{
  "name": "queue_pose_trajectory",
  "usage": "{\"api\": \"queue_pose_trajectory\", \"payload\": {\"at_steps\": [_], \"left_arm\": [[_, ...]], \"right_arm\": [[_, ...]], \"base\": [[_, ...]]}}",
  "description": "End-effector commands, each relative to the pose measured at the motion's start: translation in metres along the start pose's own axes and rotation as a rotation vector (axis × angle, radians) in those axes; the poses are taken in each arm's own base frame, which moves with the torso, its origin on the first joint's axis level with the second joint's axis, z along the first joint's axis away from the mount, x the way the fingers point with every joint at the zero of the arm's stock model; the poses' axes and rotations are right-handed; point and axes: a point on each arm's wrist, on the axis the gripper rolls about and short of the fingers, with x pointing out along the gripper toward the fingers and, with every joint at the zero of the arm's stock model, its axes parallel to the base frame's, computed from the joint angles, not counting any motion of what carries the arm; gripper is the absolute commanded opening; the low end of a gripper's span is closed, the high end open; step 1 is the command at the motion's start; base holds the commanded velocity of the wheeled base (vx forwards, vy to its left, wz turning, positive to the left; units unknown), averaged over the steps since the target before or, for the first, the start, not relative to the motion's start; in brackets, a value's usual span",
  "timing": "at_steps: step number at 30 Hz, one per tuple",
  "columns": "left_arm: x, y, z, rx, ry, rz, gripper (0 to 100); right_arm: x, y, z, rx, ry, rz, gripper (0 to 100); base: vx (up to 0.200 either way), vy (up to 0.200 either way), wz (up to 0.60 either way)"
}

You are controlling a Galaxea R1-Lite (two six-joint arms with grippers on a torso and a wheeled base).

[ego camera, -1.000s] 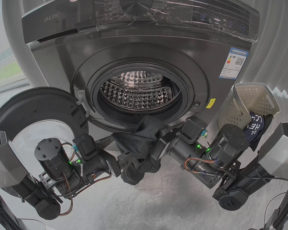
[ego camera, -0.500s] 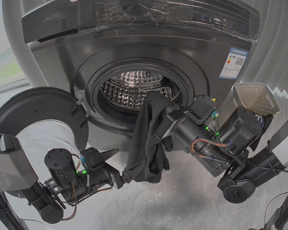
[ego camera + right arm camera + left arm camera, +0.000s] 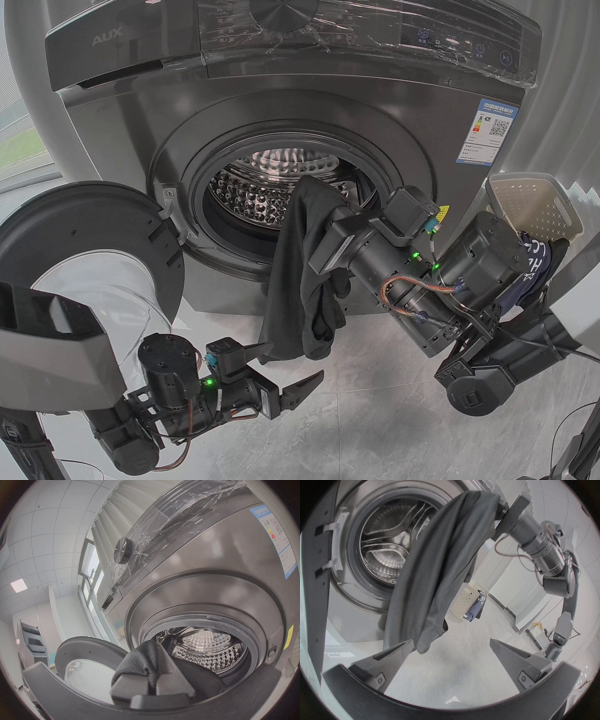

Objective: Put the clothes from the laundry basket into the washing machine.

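Washing machine (image 3: 300, 94) is taking up the upper half of the head view, its front port standing open at centre frame with the dimpled steel drum (image 3: 275, 194) showing inside. Round door (image 3: 75, 219) is hanging swung out at middle left. Right arm (image 3: 387, 269) is angling up from the lower right, its end at the port's lower right rim. The right jaws are pressing together on a dark grey garment (image 3: 300, 281), pinching its top end; the right wrist view is showing cloth bunched over the closed tips just in front of the port. Garment is hanging straight down from there, across the port's lower rim and the machine's front panel, its bottom hem dangling low near the grey tiled floor (image 3: 387, 412). Its top is sitting at the port mouth, not inside the drum. Left arm (image 3: 187, 387) is sitting low at lower left of frame. The left jaws are spreading wide, holding nothing and pointing toward centre just under the garment's hem. The upper tip is overlapping the hem in the head view; cannot tell whether it is touching. Laundry basket (image 3: 537, 206), pale and perforated, is leaning beside the machine at middle right, partly behind the right arm, with a navy garment (image 3: 534, 269) with white print draping over its front edge.
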Motion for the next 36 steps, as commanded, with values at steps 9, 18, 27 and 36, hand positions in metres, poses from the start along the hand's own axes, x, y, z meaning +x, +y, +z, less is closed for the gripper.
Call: {"api": "queue_pose_trajectory", "payload": {"at_steps": [9, 18, 27, 36], "left_arm": [[0.067, 0.023, -0.034, -0.007, 0.019, 0.031, 100], [0.100, 0.044, -0.033, -0.003, -0.063, 0.084, 100], [0.120, 0.050, -0.035, 0.002, -0.111, 0.121, 0], [0.123, 0.048, -0.008, 0.007, -0.212, 0.159, 0]], "right_arm": [[-0.001, 0.003, -0.004, 0.005, 0.011, 0.007, 0], [-0.006, 0.006, -0.001, 0.010, 0.016, 0.005, 0], [-0.006, 0.007, -0.001, 0.016, 0.014, 0.005, 0], [-0.009, -0.001, -0.002, 0.008, 0.024, -0.016, 0]], "base": [[0.000, 0.000, 0.00], [0.000, 0.000, 0.00], [0.000, 0.000, 0.00], [0.000, 0.000, 0.00]]}}
